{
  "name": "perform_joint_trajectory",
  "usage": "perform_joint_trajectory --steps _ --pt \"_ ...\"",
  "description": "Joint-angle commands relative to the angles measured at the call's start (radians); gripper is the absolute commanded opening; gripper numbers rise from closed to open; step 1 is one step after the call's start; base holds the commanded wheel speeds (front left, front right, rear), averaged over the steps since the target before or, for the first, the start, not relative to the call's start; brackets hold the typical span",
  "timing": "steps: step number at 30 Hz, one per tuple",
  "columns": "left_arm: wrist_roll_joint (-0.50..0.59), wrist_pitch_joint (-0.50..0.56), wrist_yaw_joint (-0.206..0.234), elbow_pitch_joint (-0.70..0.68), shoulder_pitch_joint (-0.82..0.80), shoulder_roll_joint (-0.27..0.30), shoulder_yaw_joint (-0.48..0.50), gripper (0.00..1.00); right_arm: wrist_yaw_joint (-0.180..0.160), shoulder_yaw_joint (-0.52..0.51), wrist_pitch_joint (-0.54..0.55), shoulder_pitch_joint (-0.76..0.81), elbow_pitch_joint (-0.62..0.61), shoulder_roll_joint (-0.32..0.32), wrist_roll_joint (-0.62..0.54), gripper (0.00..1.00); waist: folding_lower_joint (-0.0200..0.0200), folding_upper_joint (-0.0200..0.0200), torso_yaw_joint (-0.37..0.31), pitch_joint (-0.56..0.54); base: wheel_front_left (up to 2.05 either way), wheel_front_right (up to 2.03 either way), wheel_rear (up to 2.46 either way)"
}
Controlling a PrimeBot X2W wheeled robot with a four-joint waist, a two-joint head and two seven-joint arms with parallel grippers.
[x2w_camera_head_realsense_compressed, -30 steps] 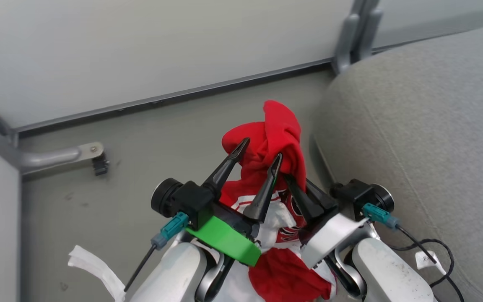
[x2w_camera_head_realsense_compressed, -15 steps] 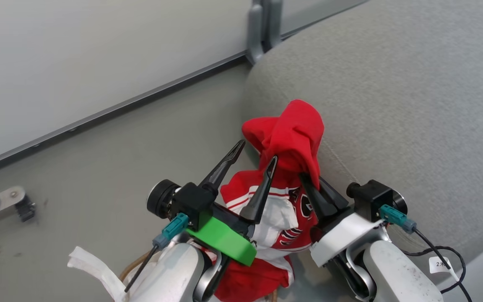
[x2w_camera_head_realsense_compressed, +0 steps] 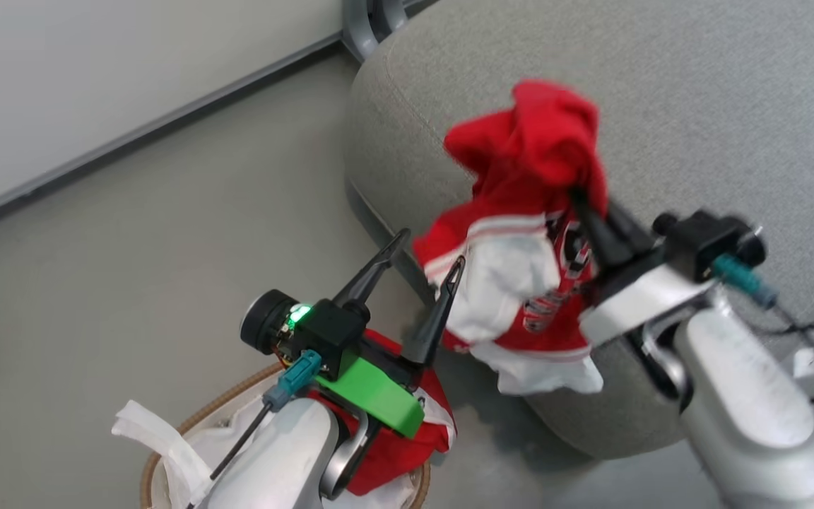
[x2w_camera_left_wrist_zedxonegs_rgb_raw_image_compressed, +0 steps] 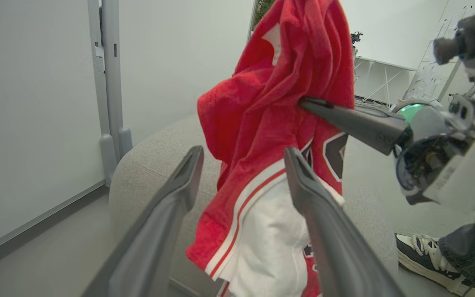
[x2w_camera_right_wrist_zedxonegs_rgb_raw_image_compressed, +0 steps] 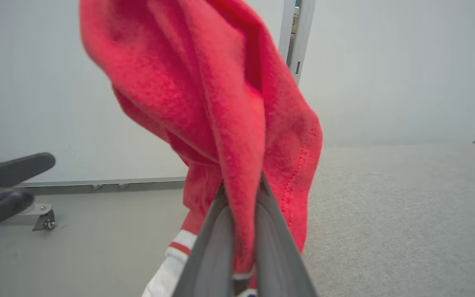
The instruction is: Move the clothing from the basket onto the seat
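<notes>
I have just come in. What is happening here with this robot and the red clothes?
The robot is carrying clothing from a basket to a sofa. Its right gripper is shut on a red and white garment, which hangs from it at the rounded edge of the grey sofa and is not yet laid down. The left gripper is open and empty, above the basket on the floor. More red clothing lies in the basket, along with a white cloth.

Left tool (x2w_camera_left_wrist_zedxonegs_rgb_raw_image_compressed: 243,152) with its two grey fingers spread wide and holding nothing, red and white clothing (x2w_camera_left_wrist_zedxonegs_rgb_raw_image_compressed: 270,82) hanging just ahead of its tips, right tool (x2w_camera_left_wrist_zedxonegs_rgb_raw_image_compressed: 303,102) pinching the clothing from the right side, grey seat (x2w_camera_left_wrist_zedxonegs_rgb_raw_image_compressed: 146,177) behind, a shoe (x2w_camera_left_wrist_zedxonegs_rgb_raw_image_compressed: 423,255) low on the right
</notes>
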Motion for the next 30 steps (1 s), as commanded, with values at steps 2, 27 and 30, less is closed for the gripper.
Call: perform_joint_trajectory --steps 2,27,30 --pt "0.005 -0.001 -0.003 0.004 -0.031 0.017 -0.005 1.00 -0.001 -0.020 -0.005 -0.079 -0.009 -0.041 -0.013 0.00 0.0000 -0.0001 0.022 0.080 0.00 0.00 0.00" --pt "0.046 -0.001 -0.003 0.015 -0.199 0.076 -0.032 1.00 -0.001 -0.348 -0.005 -0.614 0.316 -0.338 -0.173 0.00 0.0000 -0.0001 0.210 0.436 0.00 0.00 0.00" --pt "0.049 -0.001 -0.003 0.016 -0.204 0.078 -0.024 1.00 -0.001 -0.404 -0.005 -0.593 0.391 -0.326 -0.208 0.00 0.0000 -0.0001 0.220 0.456 0.00 0.00 0.00"
